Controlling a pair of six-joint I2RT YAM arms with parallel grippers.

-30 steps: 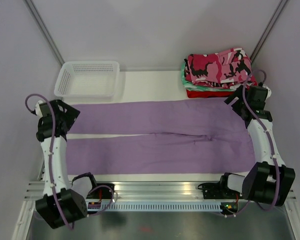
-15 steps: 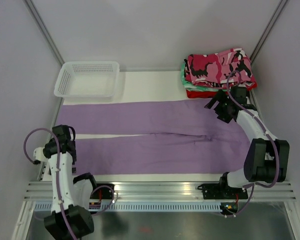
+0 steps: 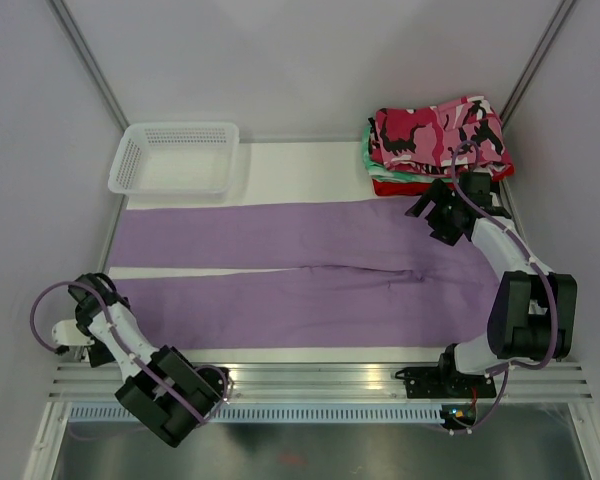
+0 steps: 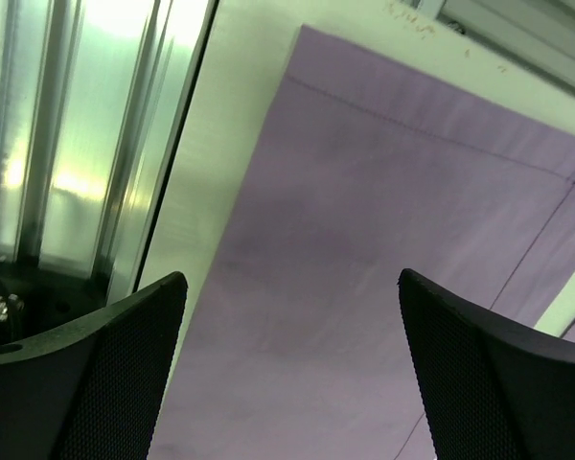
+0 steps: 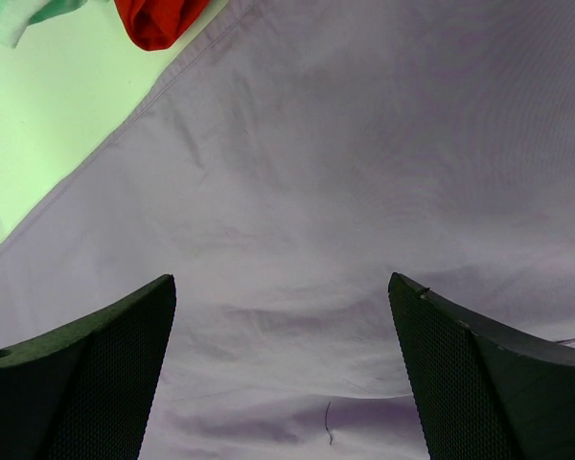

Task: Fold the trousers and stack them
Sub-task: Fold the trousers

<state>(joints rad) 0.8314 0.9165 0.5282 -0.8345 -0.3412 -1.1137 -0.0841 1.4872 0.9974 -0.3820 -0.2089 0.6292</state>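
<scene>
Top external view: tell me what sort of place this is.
Probably a robot test booth for laundry folding, not a home: left arm and right arm mounted on an aluminium rail, lilac trousers spread on a white table, folded garments stacked beside bare walls.

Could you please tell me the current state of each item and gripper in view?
lilac trousers: unfolded, spread flat.
camouflage trousers: folded, lying on the green-and-white garment.
green-and-white garment: folded, under the camouflage pair.
red garment: folded, under the green-and-white garment.
basket: upright, empty.
left gripper: jaws open, holding nothing.
right gripper: jaws open, holding nothing.
</scene>
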